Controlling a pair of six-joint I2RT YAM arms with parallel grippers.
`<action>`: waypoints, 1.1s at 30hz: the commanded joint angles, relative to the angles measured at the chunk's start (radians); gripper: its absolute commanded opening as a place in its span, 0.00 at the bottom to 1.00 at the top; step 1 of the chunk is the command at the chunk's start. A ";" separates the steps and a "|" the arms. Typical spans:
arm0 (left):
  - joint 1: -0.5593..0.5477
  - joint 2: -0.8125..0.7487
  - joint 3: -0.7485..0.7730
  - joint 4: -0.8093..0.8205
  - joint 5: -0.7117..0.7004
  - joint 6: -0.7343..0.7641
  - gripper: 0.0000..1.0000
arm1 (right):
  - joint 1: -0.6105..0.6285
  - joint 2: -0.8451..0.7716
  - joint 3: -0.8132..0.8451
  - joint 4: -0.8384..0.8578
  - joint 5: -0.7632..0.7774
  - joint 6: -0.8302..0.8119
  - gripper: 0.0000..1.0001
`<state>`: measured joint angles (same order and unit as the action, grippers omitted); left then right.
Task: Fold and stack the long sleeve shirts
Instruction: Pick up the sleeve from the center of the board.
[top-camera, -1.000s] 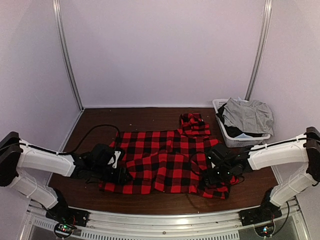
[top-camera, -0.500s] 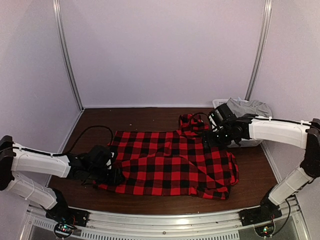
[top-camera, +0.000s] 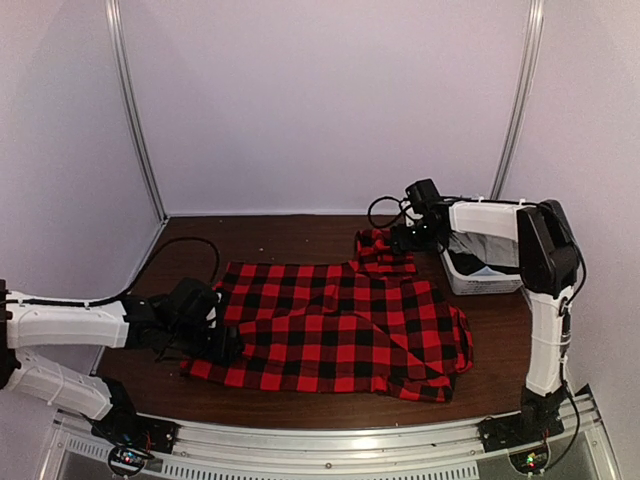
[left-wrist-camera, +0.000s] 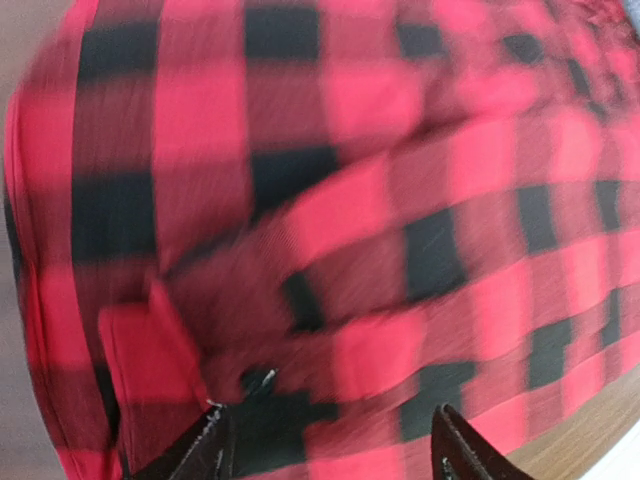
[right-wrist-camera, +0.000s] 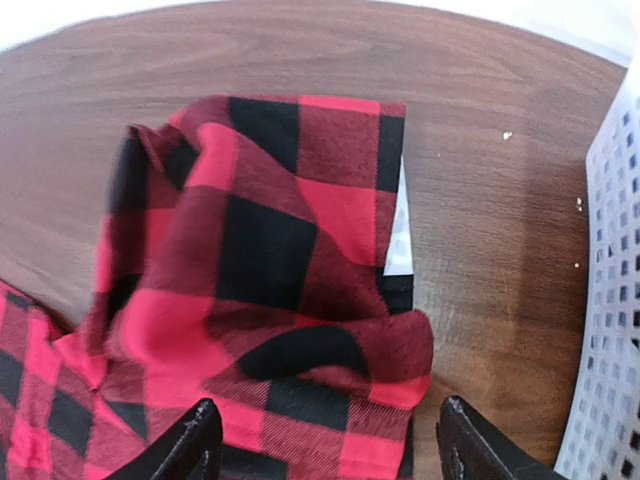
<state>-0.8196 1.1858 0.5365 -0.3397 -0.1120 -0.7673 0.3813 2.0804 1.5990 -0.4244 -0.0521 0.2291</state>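
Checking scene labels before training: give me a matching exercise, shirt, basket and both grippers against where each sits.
Things:
1. shirt
2. basket
3. left gripper
4. right gripper

Places:
A. far right corner
B. over the bunched cloth at the shirt's far edge
C. spread out mid-table
D. at the shirt's left edge

Pairs: 1-C, 2-A, 3-D, 4-B

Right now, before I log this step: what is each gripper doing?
Left gripper: open over the red-and-black flannel shirt, holding nothing.
Right gripper: open over the shirt's bunched far end, holding nothing.
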 joint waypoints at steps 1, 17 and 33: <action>0.007 0.035 0.144 0.056 -0.036 0.091 0.72 | -0.016 0.070 0.087 -0.070 0.016 -0.044 0.75; 0.007 0.154 0.309 0.092 -0.035 0.189 0.78 | -0.060 0.155 0.101 -0.062 -0.095 -0.078 0.48; 0.008 0.261 0.372 0.150 -0.038 0.244 0.79 | -0.059 0.015 0.066 -0.027 -0.165 -0.065 0.00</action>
<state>-0.8188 1.4078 0.8619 -0.2531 -0.1379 -0.5652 0.3225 2.2120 1.6810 -0.4671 -0.1921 0.1562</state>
